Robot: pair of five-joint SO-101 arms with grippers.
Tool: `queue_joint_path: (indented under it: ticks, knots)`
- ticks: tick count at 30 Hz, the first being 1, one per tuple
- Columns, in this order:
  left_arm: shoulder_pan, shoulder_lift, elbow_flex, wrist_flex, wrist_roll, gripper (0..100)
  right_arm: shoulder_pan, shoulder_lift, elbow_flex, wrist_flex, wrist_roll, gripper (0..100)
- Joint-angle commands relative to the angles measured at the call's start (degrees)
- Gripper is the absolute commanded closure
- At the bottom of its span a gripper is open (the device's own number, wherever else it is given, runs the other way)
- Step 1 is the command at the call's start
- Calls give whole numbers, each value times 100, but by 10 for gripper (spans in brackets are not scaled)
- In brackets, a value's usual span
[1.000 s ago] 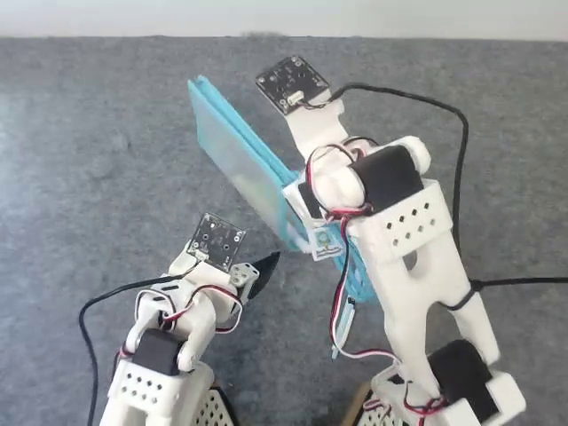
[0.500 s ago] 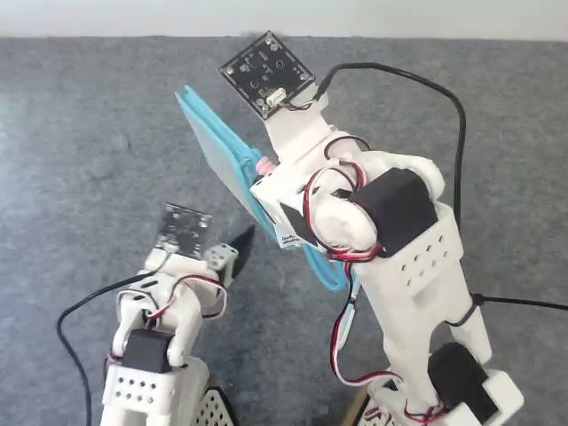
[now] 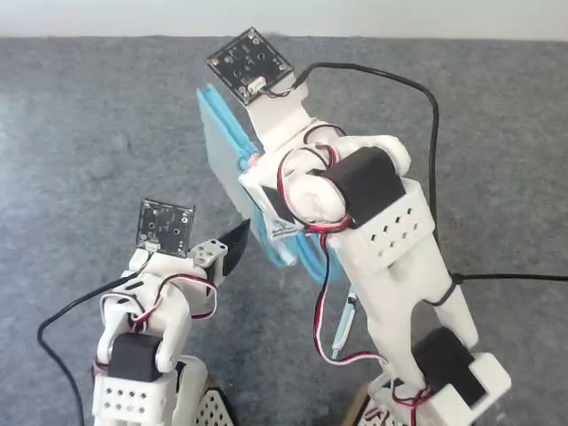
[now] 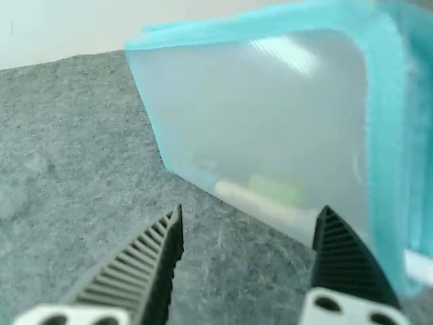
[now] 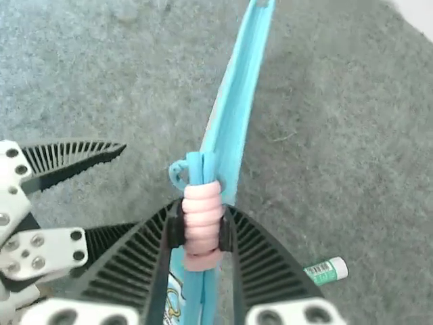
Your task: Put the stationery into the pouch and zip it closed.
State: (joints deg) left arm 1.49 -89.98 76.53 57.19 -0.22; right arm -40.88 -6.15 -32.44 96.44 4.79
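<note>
High view: grey mat (image 3: pixel 89 115) over the whole tabletop, pale wall (image 3: pixel 399 18) strip along the top edge. R gripper (image 3: pixel 256 169), upper centre, holds the blue see-through pouch (image 3: pixel 222 142) up on edge, off the mat. L gripper (image 3: pixel 232 251), lower left of centre, sits just beside the pouch's lower end, not touching it.

Left wrist view: L gripper's fingers spread wide w/ nothing between them, mat beneath. Pouch takes up the upper right of frame; inside, low down, a dim white-and-green item (image 4: pixel 257 191), too blurred to name.

Right wrist view: R gripper clamped tight on the pouch edge at a pink ribbed piece (image 5: pixel 201 210), centre frame. Pouch runs edge-on to the top of frame. White tube (image 5: pixel 325 271) w/ green label lies on the mat, lower right, outside the pouch.
</note>
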Motion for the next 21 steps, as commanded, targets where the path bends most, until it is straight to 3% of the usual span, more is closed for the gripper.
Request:
queue_joint_path:
  ticks: [1,21]
  knots:
    - [-53,-105,-576,281,132,696,48,-22,-343,-312,-88,992]
    - [554,-105,-1024,914,105,695,251,-13,-334,-673,-299,992]
